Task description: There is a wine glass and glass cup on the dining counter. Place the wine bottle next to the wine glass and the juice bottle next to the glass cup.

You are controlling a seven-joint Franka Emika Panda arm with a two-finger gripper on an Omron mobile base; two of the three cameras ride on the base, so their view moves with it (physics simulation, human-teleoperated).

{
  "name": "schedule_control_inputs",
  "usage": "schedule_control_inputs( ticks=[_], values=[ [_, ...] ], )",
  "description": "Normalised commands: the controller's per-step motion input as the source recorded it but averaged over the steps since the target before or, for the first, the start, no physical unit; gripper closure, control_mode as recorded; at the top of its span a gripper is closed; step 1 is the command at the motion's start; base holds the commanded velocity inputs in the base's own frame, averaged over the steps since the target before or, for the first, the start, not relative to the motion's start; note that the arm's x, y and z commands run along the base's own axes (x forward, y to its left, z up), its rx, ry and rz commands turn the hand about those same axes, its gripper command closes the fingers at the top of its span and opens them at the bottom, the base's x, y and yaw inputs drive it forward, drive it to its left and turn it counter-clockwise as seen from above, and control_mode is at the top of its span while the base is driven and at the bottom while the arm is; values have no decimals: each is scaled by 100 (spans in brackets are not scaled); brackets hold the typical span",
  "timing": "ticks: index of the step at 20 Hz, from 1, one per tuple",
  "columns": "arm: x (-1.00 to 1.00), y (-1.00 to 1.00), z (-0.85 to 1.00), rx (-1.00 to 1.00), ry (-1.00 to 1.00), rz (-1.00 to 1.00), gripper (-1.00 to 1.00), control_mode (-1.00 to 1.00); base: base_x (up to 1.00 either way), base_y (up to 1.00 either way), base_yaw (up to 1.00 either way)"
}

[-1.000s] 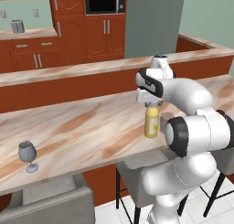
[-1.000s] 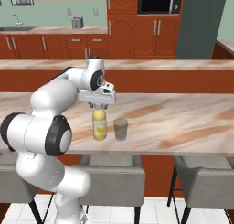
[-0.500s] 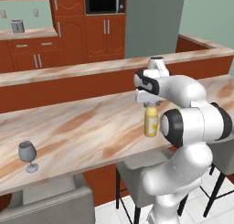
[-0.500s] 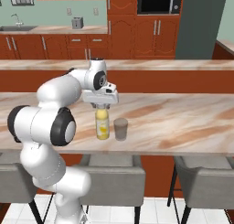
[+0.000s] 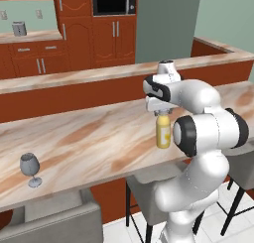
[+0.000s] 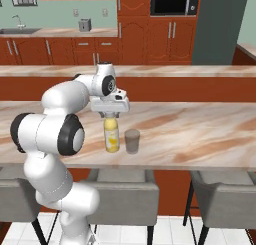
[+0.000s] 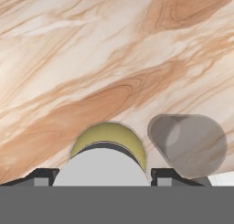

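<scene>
On marbled dining counter (image 6: 200, 134), juice bottle (image 6: 111, 137)

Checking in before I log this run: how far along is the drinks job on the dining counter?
About half done at most: the juice bottle stands on the dining counter right beside the glass cup. In hand: the claw is at the bottle's cap, whether gripping or released I cannot tell. Left: the wine glass stands alone at the far end, with no wine bottle beside it.

The arm folds forward, its gripper (image 6: 111, 115) pointing straight down, fingers either side of a bottle cap.
</scene>
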Motion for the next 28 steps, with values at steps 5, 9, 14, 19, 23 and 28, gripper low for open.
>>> schedule_control_inputs(
  ticks=[5,9,14,19,23,28],
  values=[
    [-9,-7,-29,-1,-3,0,100,-100,0,0,0],
    [-18,-11,-33,-1,0,0,-100,-100,0,0,0],
    [-6,-6,-28,-1,0,0,-100,-100,0,0,0],
    [0,-3,-7,0,-4,-5,-100,-100,0,0,0],
    [0,0,0,0,-6,-2,-100,-100,0,0,0],
    [0,0,0,0,-2,-1,-100,-100,0,0,0]
  ],
)
